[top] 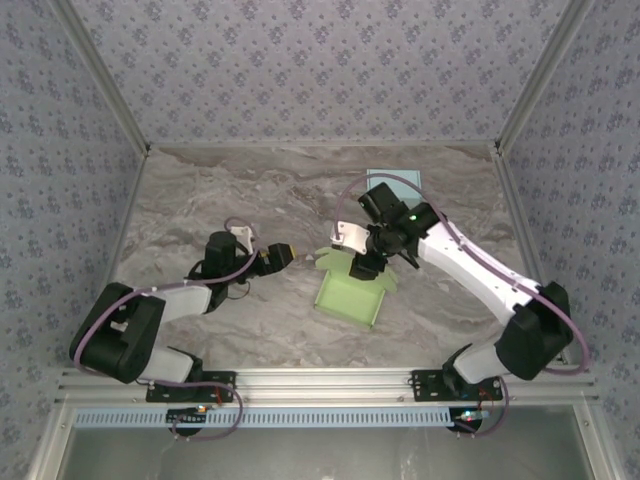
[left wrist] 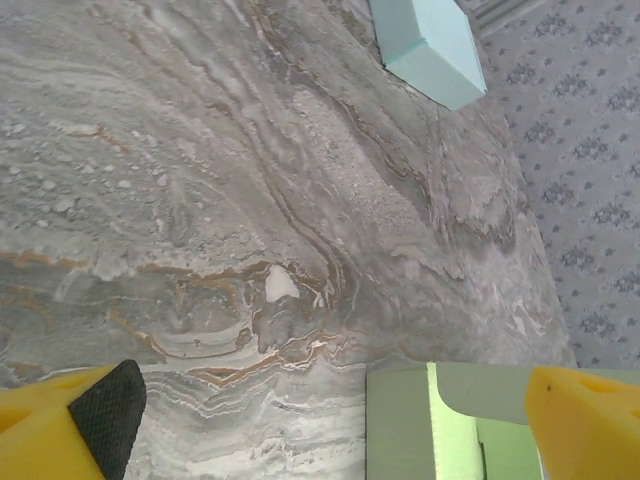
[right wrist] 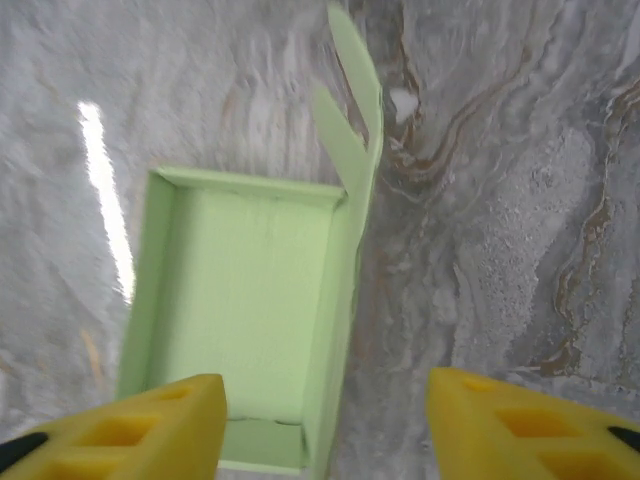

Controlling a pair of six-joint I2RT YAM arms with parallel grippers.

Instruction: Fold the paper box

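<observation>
The light green paper box [top: 349, 296] lies open-topped on the marble table, with a loose flap [top: 333, 257] reaching toward the back. In the right wrist view the box [right wrist: 240, 300] is a shallow tray and its flap [right wrist: 355, 120] sticks out past the far corner. My right gripper [top: 368, 266] hangs over the box's far end. It [right wrist: 325, 425] is open and hovers well above the tray's right wall without touching it. My left gripper [top: 284, 257] sits just left of the box. It [left wrist: 330, 425] is wide open and holds nothing, with the box's corner [left wrist: 410, 430] beside its right finger [left wrist: 585, 415].
A light blue folded box [top: 392, 186] rests near the back wall, also seen from the left wrist [left wrist: 430, 45]. Patterned walls [top: 320, 70] close the table on three sides. Bare marble [top: 220, 190] stretches to the left and behind the green box.
</observation>
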